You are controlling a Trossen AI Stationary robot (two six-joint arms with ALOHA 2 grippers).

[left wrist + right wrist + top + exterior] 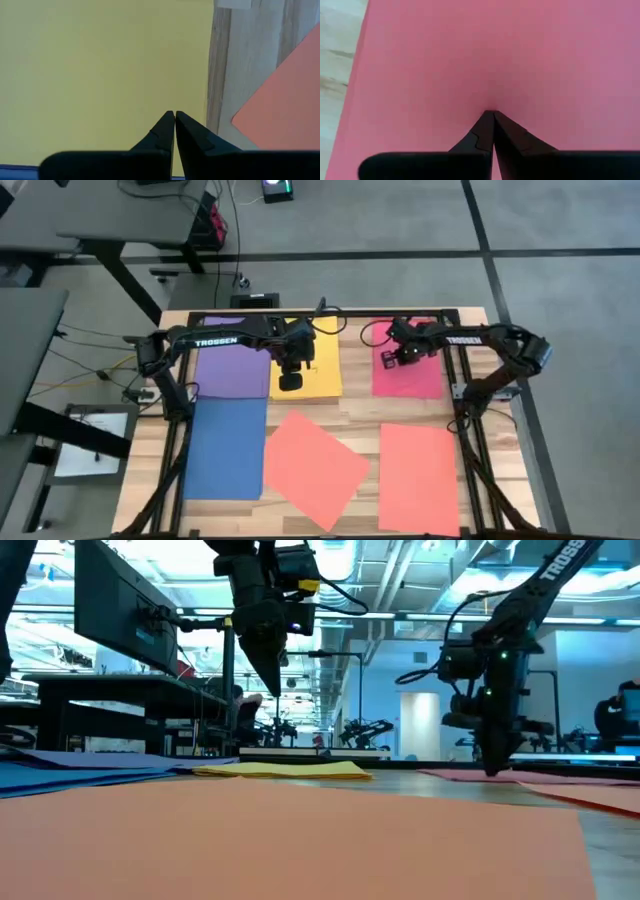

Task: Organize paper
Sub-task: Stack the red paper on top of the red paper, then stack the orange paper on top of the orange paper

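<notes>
Six coloured sheets are laid flat on the wooden table (160,470): a purple sheet (232,370), a yellow sheet (322,375) and a red-pink sheet (415,375) along the far row, with a blue sheet (225,448), a tilted orange-coral sheet (315,465) and a second orange-coral sheet (418,478) along the near row. Much of the yellow sheet is hidden in the high view by the left arm, and the far edge of the red-pink sheet is covered by the right arm. The left gripper (174,116) is held above the yellow sheet, fingers pressed together on nothing. The right gripper (493,115) is likewise clenched and empty, its tips seemingly touching the red-pink sheet, though contact cannot be confirmed. "TROSSEN" is printed in white on both arms.
</notes>
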